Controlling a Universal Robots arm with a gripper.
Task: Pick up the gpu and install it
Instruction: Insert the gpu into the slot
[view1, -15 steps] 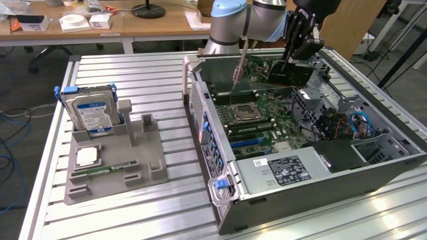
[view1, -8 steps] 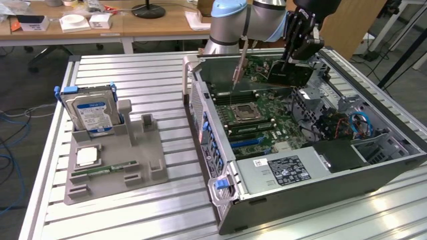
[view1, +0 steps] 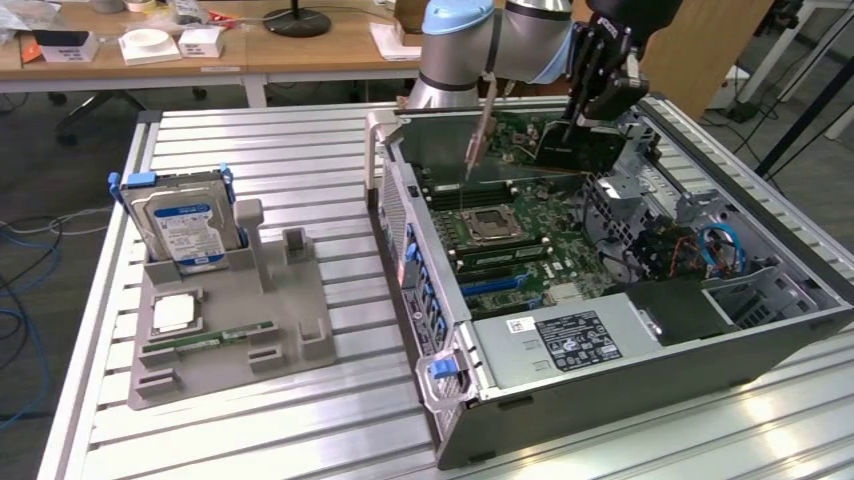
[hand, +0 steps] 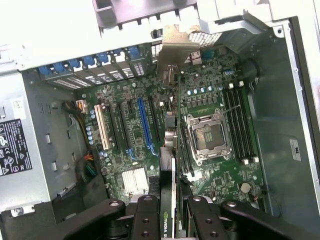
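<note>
- Gripping the gpu (view1: 581, 150): gripper (view1: 585, 122) is clamped on the card's top edge, inside the open pc case (view1: 787, 300), at its far end in the ext. view.
- Wrist view: two black fingers (hand: 147, 217) sit either side of the gpu (hand: 170, 170), seen edge-on w/ a green-logo label showing btwn them.
- Card is held upright on edge over the mobo (view1: 534, 250). Its metal end bracket (hand: 175, 50) points toward the case's rear slot openings.
- Wrist view puts the card's line btwn the long blue slot (hand: 144, 125) and the cpu socket (hand: 209, 136). Can't tell if its lower edge touches a slot.
- Cpu socket (view1: 487, 222) is bare. The psu (view1: 567, 340) w/ a black label lies at the case's near end.
- On the ext. view's left, well apart from the case, a grey holder (view1: 280, 320) stands on the slatted metal table (view1: 267, 150).
- Holder has a blue-labelled hdd (view1: 187, 220) upright at its far end and a narrow green ram stick (view1: 214, 340) lying flat near the front.
</note>
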